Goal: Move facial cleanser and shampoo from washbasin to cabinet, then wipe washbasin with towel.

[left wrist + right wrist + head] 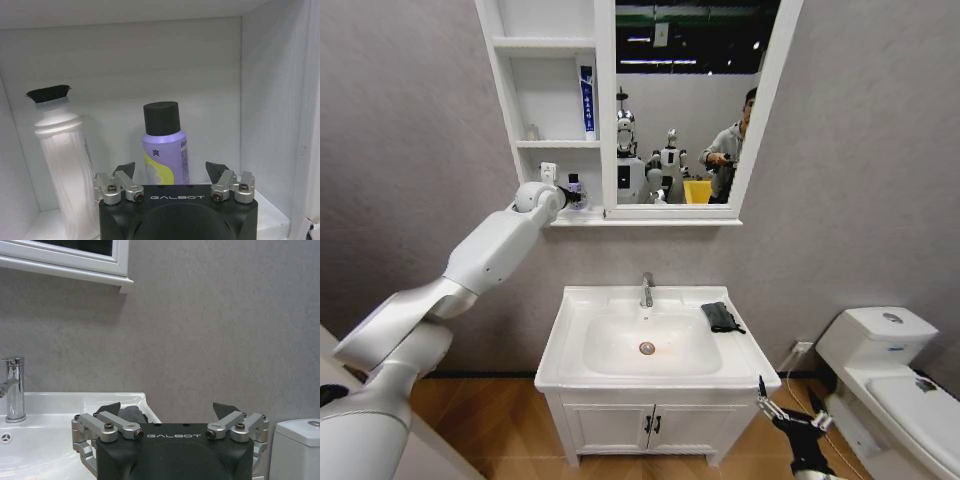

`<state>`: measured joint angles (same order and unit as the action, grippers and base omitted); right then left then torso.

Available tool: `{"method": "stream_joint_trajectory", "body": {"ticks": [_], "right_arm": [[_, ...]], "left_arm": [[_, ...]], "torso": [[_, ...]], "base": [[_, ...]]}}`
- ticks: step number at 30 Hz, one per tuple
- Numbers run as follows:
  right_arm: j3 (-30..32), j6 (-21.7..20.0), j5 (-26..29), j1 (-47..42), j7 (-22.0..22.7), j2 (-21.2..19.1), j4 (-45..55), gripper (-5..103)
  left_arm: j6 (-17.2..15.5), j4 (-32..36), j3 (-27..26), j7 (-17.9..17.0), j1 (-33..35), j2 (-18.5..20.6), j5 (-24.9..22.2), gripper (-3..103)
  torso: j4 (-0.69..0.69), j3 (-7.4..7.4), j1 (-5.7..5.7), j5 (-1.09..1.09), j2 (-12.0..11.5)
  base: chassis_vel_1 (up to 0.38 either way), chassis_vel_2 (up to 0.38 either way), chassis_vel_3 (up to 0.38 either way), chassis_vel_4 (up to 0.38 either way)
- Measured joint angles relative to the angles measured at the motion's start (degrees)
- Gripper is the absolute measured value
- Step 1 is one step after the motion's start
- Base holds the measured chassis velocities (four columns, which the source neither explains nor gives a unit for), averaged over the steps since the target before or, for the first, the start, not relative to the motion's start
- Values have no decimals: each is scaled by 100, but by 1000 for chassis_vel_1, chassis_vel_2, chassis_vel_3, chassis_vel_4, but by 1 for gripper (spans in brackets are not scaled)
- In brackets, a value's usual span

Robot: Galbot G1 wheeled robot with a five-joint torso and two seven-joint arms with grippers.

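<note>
In the cabinet (pixel 553 100), your left claw (pixel 172 171) has a purple bottle (pixel 164 145) and white bottle (pixel 65 165) crowding the bottom shelf; the basin bowl (pixel 647 345) lies open.

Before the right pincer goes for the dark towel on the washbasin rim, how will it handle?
The towel looks like soft folded cloth, so probably floppy: it may unfold or droop when lifted. It likely weighs little. Lying on the smooth washbasin rim, it could slide if pushed. The right pincer is open.
</note>
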<state>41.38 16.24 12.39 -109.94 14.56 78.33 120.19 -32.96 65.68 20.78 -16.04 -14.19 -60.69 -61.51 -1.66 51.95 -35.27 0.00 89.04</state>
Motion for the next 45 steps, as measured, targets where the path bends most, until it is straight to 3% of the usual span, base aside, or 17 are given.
{"method": "stream_joint_trajectory", "body": {"ticks": [2,5,6,10,14,16,19,22,24,25,27,31,34,35,41,43,45], "right_arm": [[-14,8,-13,-23,-1,2,1,100],[-18,9,-12,-30,-2,-3,12,100],[-19,9,-10,-26,-2,-17,26,100],[-37,1,-14,-3,-1,-31,65,100],[-66,-7,-37,-17,1,-29,115,100],[-75,-9,-48,-38,2,-20,157,100],[-73,-8,-49,-69,3,-18,178,100],[-73,-7,-49,-82,3,-19,180,100],[-101,-4,-84,-96,2,-20,167,100],[-101,-4,-84,-96,2,-20,167,100],[-172,-5,-132,-93,1,-5,181,100],[-218,-14,-137,-86,2,27,228,100],[-223,-12,-89,-109,-3,59,239,100],[-223,-12,-89,-109,-3,59,239,100],[-158,105,-16,-213,-45,40,156,100],[-86,208,48,-265,-83,-13,73,100],[-63,231,84,-284,-93,-39,51,100]], "left_arm": [[327,335,-23,-2,152,149,43,90],[469,547,-37,-39,244,246,79,95],[727,937,-97,-103,413,420,181,98],[1177,1815,-358,-233,940,860,392,100],[1375,2383,-591,-335,1468,1206,368,100],[1645,2948,-960,-470,2152,1540,402,100],[1745,3525,-1287,-508,2847,1944,432,100],[1775,3696,-1449,-499,3088,2071,449,100],[1857,4106,-2043,-399,4050,2368,523,100],[1857,4106,-2043,-399,4050,2368,523,100],[1957,4388,-2518,-403,4842,2522,605,100],[2016,4594,-2865,-404,5491,2611,761,100],[2057,4847,-3606,-333,6662,2518,1134,100],[2057,4847,-3606,-333,6662,2518,1134,100],[1994,5202,-4538,-266,8026,2209,1602,100],[1956,5412,-5056,-171,8878,1966,1787,100],[1952,5469,-5200,-120,9114,1882,1839,100]], "torso": [[0,0,0,1,0],[-1,0,0,0,0],[0,0,0,-2,0],[1,-1,0,-1,0],[0,-1,0,-1,0],[-1,-1,0,-1,1],[1,-1,0,-3,0],[1,-1,0,-1,1],[3,-1,1,-4,1],[3,-1,1,-4,1],[0,-1,1,1,1],[-1,0,0,-1,0],[0,-1,0,-1,1],[0,-1,0,-1,1],[0,-1,1,-1,1],[0,-1,0,1,1],[1,0,1,-1,1]], "base": [[0,0,0,0],[0,0,0,0],[0,0,0,0],[0,0,0,0],[0,0,0,0],[0,0,0,0],[0,0,0,0],[0,0,0,0],[0,0,0,0],[0,0,0,0],[0,0,0,0],[0,0,0,0],[0,0,0,0],[0,0,0,0],[0,0,0,0],[0,0,0,0],[0,0,0,0]]}}
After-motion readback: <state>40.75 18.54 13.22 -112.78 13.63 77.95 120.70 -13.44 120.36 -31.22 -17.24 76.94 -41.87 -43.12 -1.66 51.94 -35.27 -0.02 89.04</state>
